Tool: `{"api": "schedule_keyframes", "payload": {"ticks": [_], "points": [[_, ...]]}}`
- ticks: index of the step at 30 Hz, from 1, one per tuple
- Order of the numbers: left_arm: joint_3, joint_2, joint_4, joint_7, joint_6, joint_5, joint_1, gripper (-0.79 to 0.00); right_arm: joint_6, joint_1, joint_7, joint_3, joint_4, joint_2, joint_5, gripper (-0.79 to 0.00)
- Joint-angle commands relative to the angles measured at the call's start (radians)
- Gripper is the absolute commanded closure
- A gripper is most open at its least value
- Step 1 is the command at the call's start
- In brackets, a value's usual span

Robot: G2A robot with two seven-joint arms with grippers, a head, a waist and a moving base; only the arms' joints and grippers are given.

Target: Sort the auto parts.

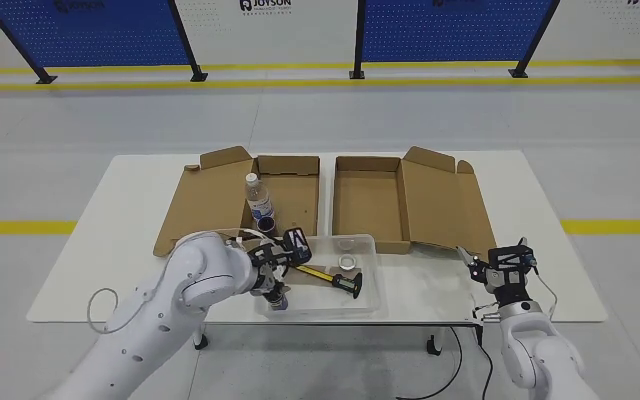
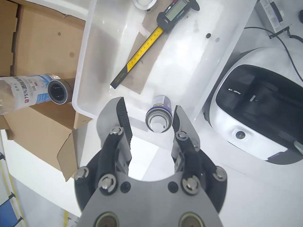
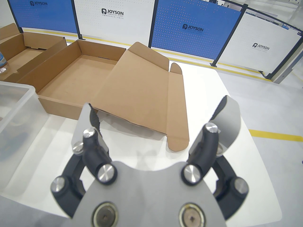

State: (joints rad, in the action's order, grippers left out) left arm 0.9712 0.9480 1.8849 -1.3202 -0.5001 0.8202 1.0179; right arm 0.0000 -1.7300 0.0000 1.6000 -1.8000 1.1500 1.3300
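Auto parts lie in two places on the table point(image 1: 120, 240), as you can see. In the clear plastic bin point(image 2: 81, 55) at the near edge there are three things. A digital caliper point(image 2: 165, 17) with a yellow scale lies flat on the bin floor. A metal ring point(image 2: 145, 7) lies just beside the caliper head. A small purple spray can point(image 2: 159, 115) stands upright near one corner of the bin.

Your left gripper point(image 2: 149, 105) hangs over that corner with its fingers apart, and the can stands between them. One finger point(image 2: 180, 121) is very close to the side of the can; I cannot tell if it touches. The other finger is clearly apart from the can.

Behind the bin, the left cardboard box point(image 1: 295, 190) holds a plastic bottle point(image 2: 21, 90) that stands upright. A dark cylindrical bearing point(image 2: 59, 88) lies just beside the bottle.

Next to it stands the right cardboard box point(image 3: 71, 76), with its lid folded open toward the right side of the table. Your right gripper point(image 3: 158, 103) is over the table near this lid, well apart from the bin. Its fingers are spread wide and hold nothing.
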Motion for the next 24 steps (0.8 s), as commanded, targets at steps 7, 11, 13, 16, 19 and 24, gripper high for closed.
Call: {"api": "schedule_keyframes", "payload": {"ticks": [7,11,13,16,19,24], "points": [[-0.048,-0.056,-0.003,-0.004,0.004,-0.077,-0.045,-0.465,0.000,0.000,0.000,0.000,0.000,0.000,0.000,-0.785],[-0.076,-0.075,-0.006,-0.005,0.006,-0.090,-0.064,-0.480,0.000,0.000,0.000,0.000,0.000,0.000,0.000,-0.785],[-0.090,-0.082,-0.020,-0.007,0.008,-0.079,-0.074,-0.502,0.000,0.000,0.000,0.000,0.000,0.000,0.000,-0.785],[-0.098,-0.086,-0.042,-0.002,0.002,-0.104,-0.086,-0.489,0.000,0.000,0.000,0.000,0.000,0.000,0.000,-0.785],[-0.115,-0.088,-0.052,-0.002,0.002,-0.107,-0.097,-0.474,0.000,0.000,0.000,0.000,0.000,0.000,0.000,-0.785],[-0.144,-0.088,-0.072,0.000,0.000,-0.116,-0.115,-0.440,0.000,0.000,0.000,0.000,0.000,0.000,0.000,-0.785]]}}
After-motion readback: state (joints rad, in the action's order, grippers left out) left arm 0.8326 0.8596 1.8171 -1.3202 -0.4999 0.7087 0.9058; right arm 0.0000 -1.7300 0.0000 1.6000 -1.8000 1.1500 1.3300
